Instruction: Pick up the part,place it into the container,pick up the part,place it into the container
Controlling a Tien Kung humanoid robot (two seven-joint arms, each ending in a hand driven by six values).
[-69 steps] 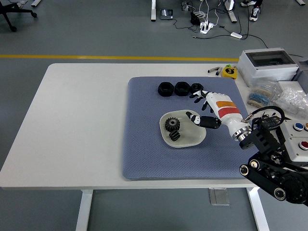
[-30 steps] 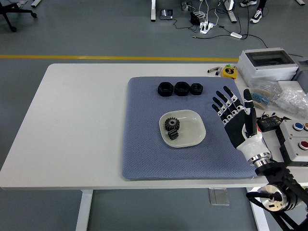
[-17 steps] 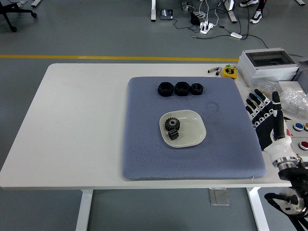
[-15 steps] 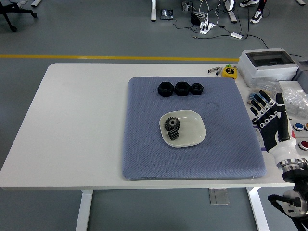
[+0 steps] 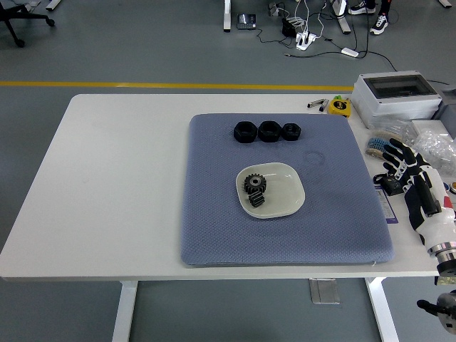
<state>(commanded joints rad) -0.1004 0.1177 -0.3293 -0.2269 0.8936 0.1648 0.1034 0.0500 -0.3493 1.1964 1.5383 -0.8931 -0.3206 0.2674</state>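
Observation:
A pale shallow dish (image 5: 287,191) sits in the middle of the blue-grey mat (image 5: 214,214). Two black gears (image 5: 255,189) lie in its left half, one behind the other. Three black nut-like parts (image 5: 268,131) stand in a row near the mat's far edge. My right hand (image 5: 413,178) is off the mat's right edge, fingers spread and empty, well away from the dish. My left arm is out of view.
A grey box with a clear lid (image 5: 396,95) stands at the far right. Plastic bags of small parts (image 5: 434,146) and a bundle (image 5: 376,147) lie beside it. A yellow tape measure (image 5: 340,105) lies beyond the mat's far right corner.
My right hand has drawn back from the dish, off the mat to the right and toward the table's right edge. The gears stay in the dish.

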